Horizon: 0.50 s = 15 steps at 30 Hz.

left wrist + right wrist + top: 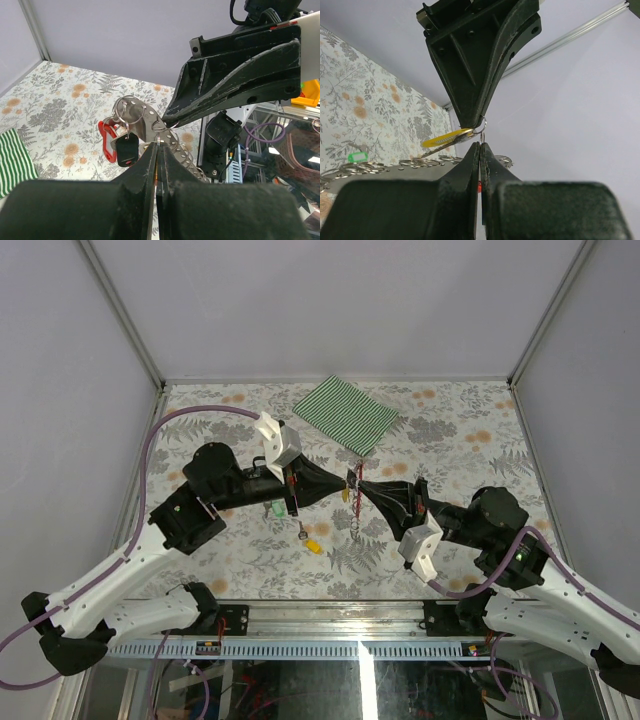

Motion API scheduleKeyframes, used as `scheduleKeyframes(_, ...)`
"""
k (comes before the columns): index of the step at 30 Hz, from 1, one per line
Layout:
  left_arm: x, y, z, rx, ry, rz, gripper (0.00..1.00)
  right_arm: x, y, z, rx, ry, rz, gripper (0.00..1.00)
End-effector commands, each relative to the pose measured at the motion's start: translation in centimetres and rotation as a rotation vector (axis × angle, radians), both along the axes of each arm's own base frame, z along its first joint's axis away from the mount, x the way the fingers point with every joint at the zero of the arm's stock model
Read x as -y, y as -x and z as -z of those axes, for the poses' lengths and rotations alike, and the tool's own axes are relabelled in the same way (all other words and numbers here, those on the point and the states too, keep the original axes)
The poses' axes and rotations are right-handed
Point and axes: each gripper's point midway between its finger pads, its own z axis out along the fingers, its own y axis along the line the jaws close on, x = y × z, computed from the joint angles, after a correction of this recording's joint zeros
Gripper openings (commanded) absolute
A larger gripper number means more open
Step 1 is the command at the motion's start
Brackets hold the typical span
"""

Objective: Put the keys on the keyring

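The floral-patterned table (450,540) spreads under both my arms, and a green striped cloth (348,412) lies flat at its far side, well apart from my work. Above the middle of the table my two grippers meet tip to tip. My left gripper (158,146) is clamped tight, fingers pressed together on a thin silver loop of the keyring (104,132). My right gripper (480,146) is equally tight, pinching a different ring of the keyring right next to it. In each wrist view the other gripper's black fingers fill the upper part and my own fingers block the bottom.

The keyring is off the table and hangs from the pinch, its long axis dropping toward the table with the chain of rings trailing below. Its red tag and a black fob (128,150) dangle beside each other; any lettering on them is too small to read.

One yellow key (445,139) hangs on the ring in my left gripper, seen edge-on, slanting away from it. The green key (277,509) and the other yellow key (313,546) lie on the table under my left arm.
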Motion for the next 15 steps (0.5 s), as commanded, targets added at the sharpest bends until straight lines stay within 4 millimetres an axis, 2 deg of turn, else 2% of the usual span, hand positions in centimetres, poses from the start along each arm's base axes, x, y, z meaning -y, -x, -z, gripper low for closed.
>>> scheduleKeyframes(1, -0.15, 0.82, -2.08, 0.051, 0.064, 0.032, 0.00, 0.40, 0.22, -3.03, 0.049, -0.090, 0.006, 0.01)
scheduleKeyframes(15, 0.15, 0.70, -1.81, 0.042, 0.060, 0.038, 0.00, 0.30, 0.38, -3.30, 0.045, -0.100, -0.006, 0.02)
